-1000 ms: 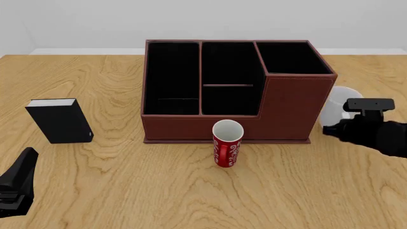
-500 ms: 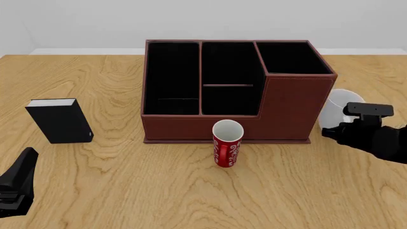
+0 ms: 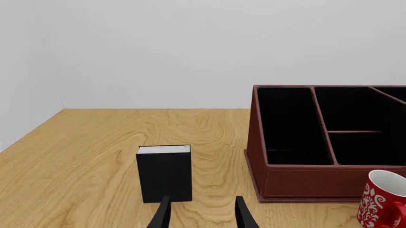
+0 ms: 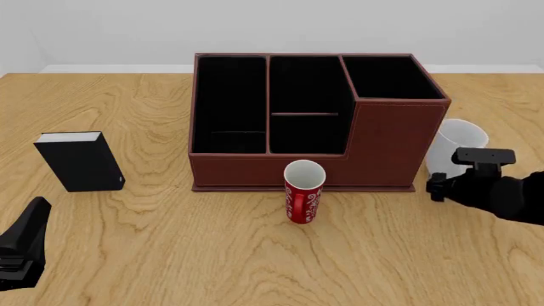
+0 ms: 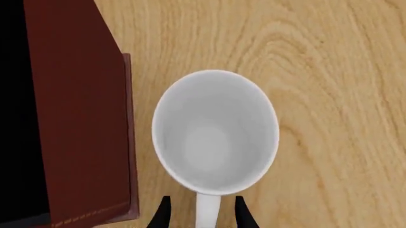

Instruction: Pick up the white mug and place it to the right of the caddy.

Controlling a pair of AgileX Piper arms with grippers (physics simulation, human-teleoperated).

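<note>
The white mug (image 4: pixel 457 141) stands upright on the table just right of the caddy (image 4: pixel 386 143), a large reddish-brown box with black-lined compartments. From above, the right wrist view shows the mug (image 5: pixel 216 130) with its handle pointing toward my right gripper (image 5: pixel 201 216). That gripper's fingers are open and straddle the handle with a gap on each side, not touching it. In the front view the right gripper (image 4: pixel 444 173) hangs just in front of the mug. My left gripper (image 4: pixel 35 213) is open and empty at the near left; it also shows in the left wrist view (image 3: pixel 201 213).
A slim red mug (image 4: pixel 304 191) with white swirls stands against the caddy's front wall. A small black book-like box (image 4: pixel 78 160) stands at the left, and shows ahead of my left gripper in the left wrist view (image 3: pixel 165 173). The caddy wall (image 5: pixel 76 118) is close beside the white mug.
My right gripper has drawn back toward the near side, uncovering more of the white mug. The mug has stayed in place. The left arm has not moved.
</note>
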